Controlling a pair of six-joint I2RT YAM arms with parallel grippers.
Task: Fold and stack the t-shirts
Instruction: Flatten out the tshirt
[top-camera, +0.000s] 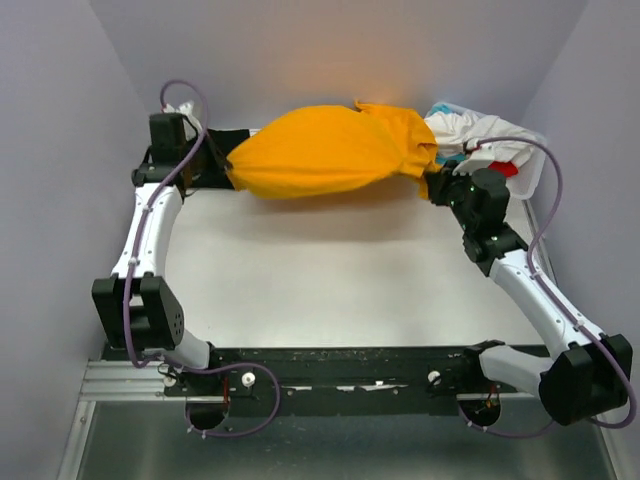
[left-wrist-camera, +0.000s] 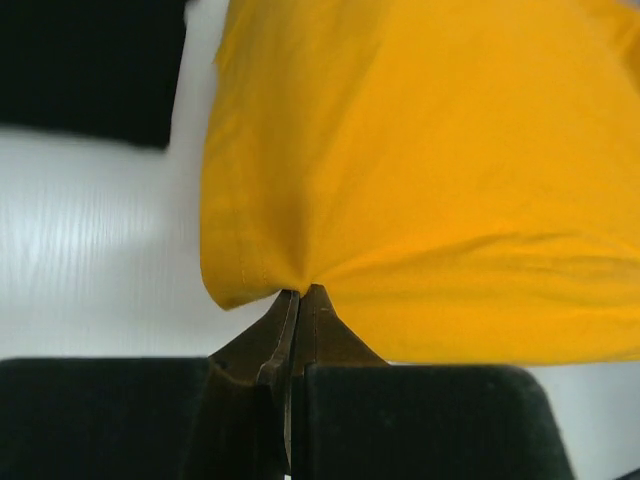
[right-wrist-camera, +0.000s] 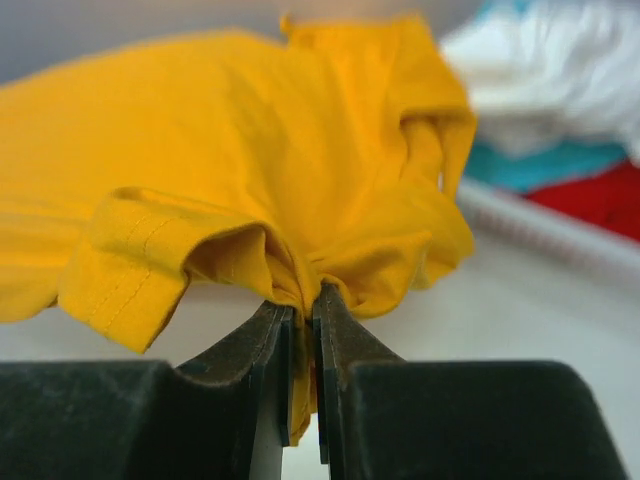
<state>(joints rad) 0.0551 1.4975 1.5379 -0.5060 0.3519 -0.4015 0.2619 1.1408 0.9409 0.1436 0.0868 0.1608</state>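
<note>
From above, you have the orange shirt stretched between your two grippers over the far part of the white table. It forms a smooth, rounded, puffed shape. The left gripper meets its left end and the right gripper meets its bunched right end. This view does not show how the fingers stand. Beyond the right fingers, a white basket holds crumpled cloth.

Your left wrist view settles the grip. The dark fingers are pressed together, pinching a small fold of the shirt's edge at their tips. A stitched hem curls just left of them, and soft, nearly creaseless cotton fans out above. Up and to the left of the fingers, a flat matte black shirt lies on the glossy table.

In your right wrist view, the fingers clamp a thick gathered wad of the same shirt, with cloth showing between them. A sleeve with a double-stitched hem droops to their left, and deep wrinkles run out from the pinch. Up and to the right, all blurred, are a white shirt, a teal shirt and a red shirt, behind the basket's pale rim.
</note>
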